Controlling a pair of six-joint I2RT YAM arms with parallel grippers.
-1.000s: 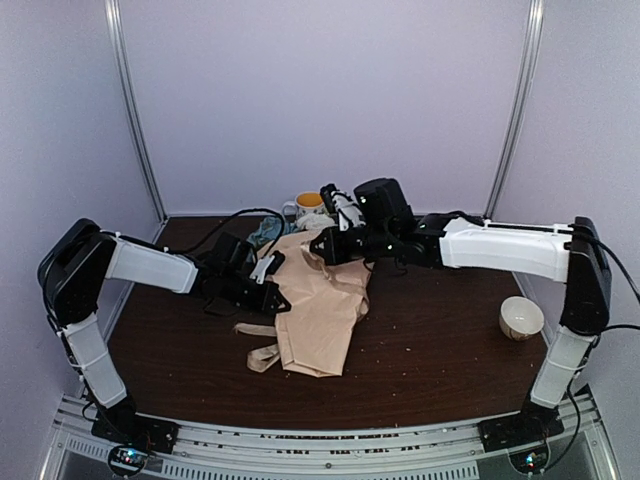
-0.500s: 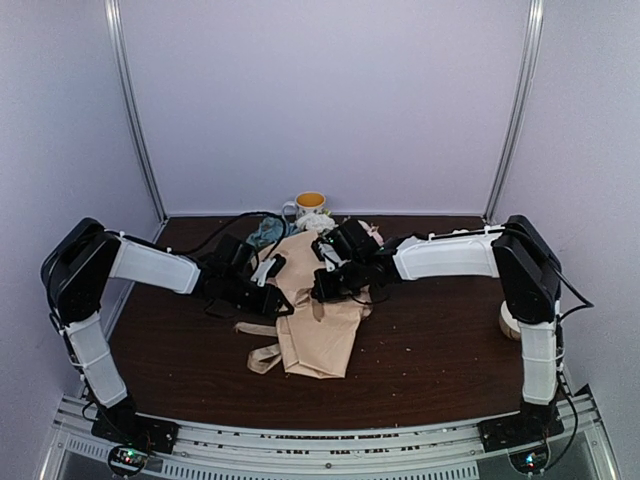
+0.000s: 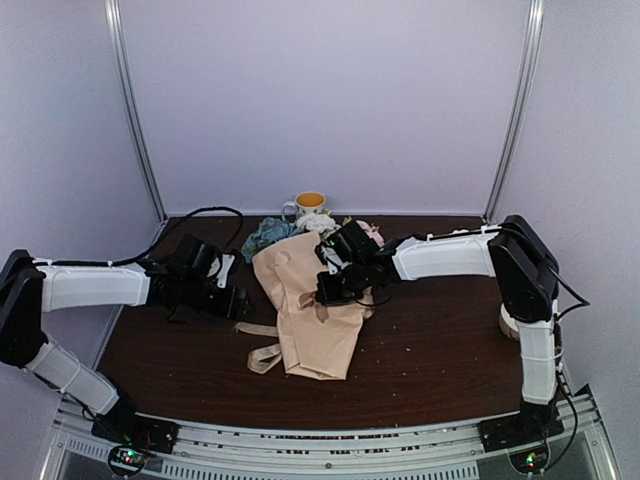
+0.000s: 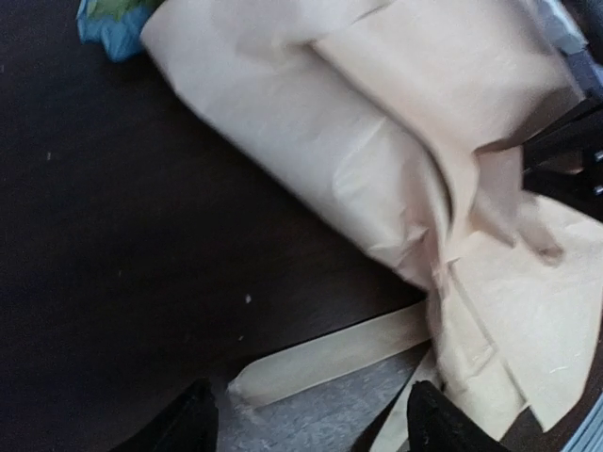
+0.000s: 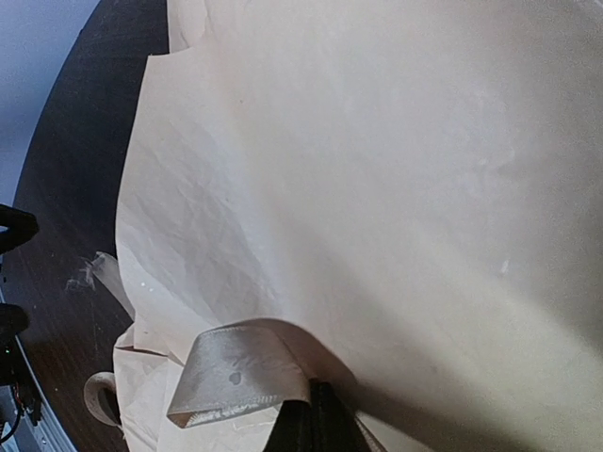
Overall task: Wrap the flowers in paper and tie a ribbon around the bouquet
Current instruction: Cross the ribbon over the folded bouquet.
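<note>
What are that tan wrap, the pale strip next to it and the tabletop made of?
The wrap looks like matte peach-tan paper: it holds sharp creases and crinkles. The strip seems a woven, satin-like ribbon, with a soft sheen and a stitched-looking edge. The tabletop appears dark wood or wood-look laminate; which, I cannot tell.

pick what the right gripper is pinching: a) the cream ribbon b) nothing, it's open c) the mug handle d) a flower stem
a: in the right wrist view the right gripper is closed on a loop of the cream ribbon lying against the peach paper.
</note>
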